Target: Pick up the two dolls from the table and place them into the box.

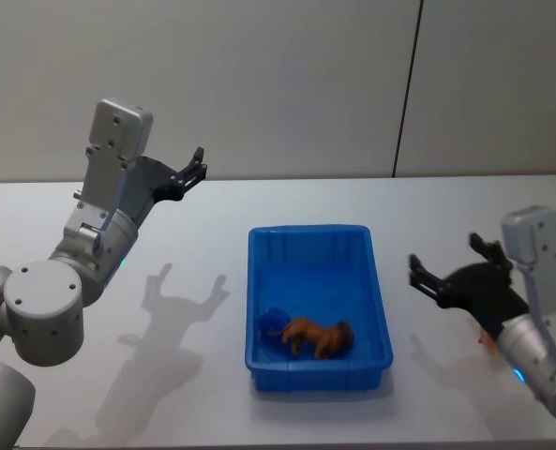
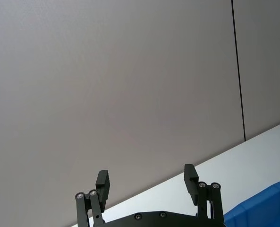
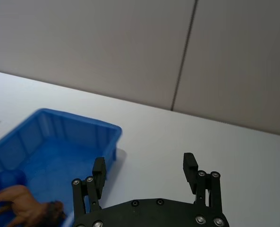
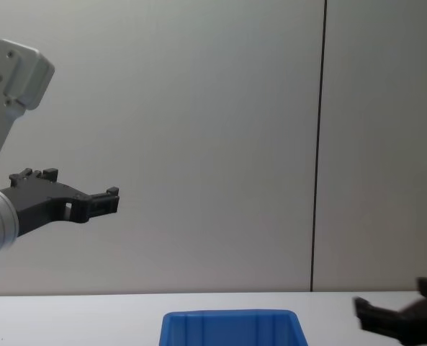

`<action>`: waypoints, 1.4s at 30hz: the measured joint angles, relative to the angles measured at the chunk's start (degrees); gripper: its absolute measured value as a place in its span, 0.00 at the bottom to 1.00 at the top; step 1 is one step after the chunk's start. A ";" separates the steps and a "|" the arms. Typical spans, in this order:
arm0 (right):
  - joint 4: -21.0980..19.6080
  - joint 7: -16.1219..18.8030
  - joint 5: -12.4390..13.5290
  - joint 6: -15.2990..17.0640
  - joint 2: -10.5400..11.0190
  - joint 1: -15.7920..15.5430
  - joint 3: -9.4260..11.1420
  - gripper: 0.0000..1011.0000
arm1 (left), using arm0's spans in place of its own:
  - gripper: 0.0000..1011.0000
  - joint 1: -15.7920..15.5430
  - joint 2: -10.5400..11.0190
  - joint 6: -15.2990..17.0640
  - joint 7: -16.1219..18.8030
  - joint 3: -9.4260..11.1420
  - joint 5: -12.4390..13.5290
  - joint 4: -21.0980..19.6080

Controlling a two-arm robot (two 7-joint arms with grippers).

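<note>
While in box (image 1: 308, 230), doll (image 1: 320, 337) beyond jaws

We count one bright blue plastic rectangular bin (image 1: 308, 229) and one plain white bench (image 1: 193, 216). We count two toys: one brown animal figure (image 1: 317, 336) and one small blue toy (image 1: 272, 323).

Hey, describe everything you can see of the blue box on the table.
The box is a bright blue rectangular bin, plastic by its look, with a thick rolled rim and ribbed walls. It sits upright and open-topped on the white table, roughly centred. Inside, at its near end, lie a brown animal doll and a small blue item.
</note>
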 joint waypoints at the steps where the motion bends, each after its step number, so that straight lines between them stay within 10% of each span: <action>1: -0.47 -1.13 0.15 0.61 0.41 -0.69 0.25 0.99 | 0.99 0.00 0.00 0.00 0.00 0.00 0.00 0.00; 18: -1.57 -12.09 4.92 8.56 1.71 -4.12 2.75 0.99 | 0.99 0.00 0.00 0.00 0.00 0.00 0.00 0.00; 42: 5.74 -13.04 12.22 12.54 -2.55 1.09 3.50 0.99 | 0.99 0.00 0.00 0.00 0.00 0.00 0.00 0.00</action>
